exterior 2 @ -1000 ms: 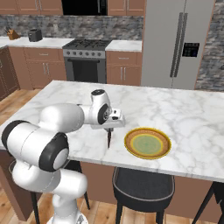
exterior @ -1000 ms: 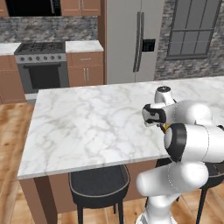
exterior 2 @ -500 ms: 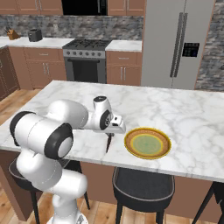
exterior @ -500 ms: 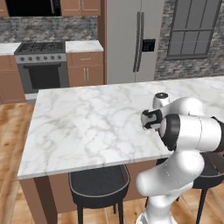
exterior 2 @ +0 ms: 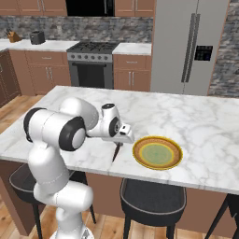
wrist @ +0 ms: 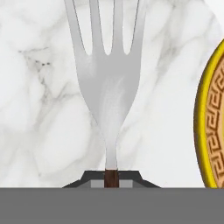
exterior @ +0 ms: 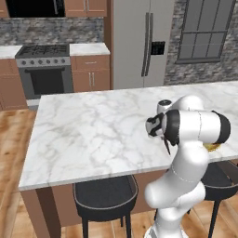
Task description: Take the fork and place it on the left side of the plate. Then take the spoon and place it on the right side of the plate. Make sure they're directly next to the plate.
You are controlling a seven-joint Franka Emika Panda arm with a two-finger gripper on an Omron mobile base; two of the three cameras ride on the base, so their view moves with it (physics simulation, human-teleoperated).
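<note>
My gripper (wrist: 112, 178) is shut on the dark handle of the fork (wrist: 109, 87), whose silver tines point away from the hand over the marble. In the right base view the gripper (exterior 2: 122, 136) hangs just left of the plate (exterior 2: 157, 152), and the fork (exterior 2: 115, 151) slants down from it toward the counter's front edge. The plate's yellow rim (wrist: 204, 131) runs along the right side of the hand view, a short gap from the fork. From the left base view the fork (exterior: 166, 147) shows as a dark sliver under the forearm. The spoon is out of view.
The marble island counter (exterior 2: 196, 116) stretches wide behind and to both sides of the plate. Black stools (exterior 2: 151, 198) stand under its front edge. Behind the island are a stove (exterior 2: 92, 65) and a fridge (exterior 2: 189, 46).
The gripper has kept the fork in much the same place, about as far from the plate's left rim. The elbow has swung round. The plate has stayed put.
</note>
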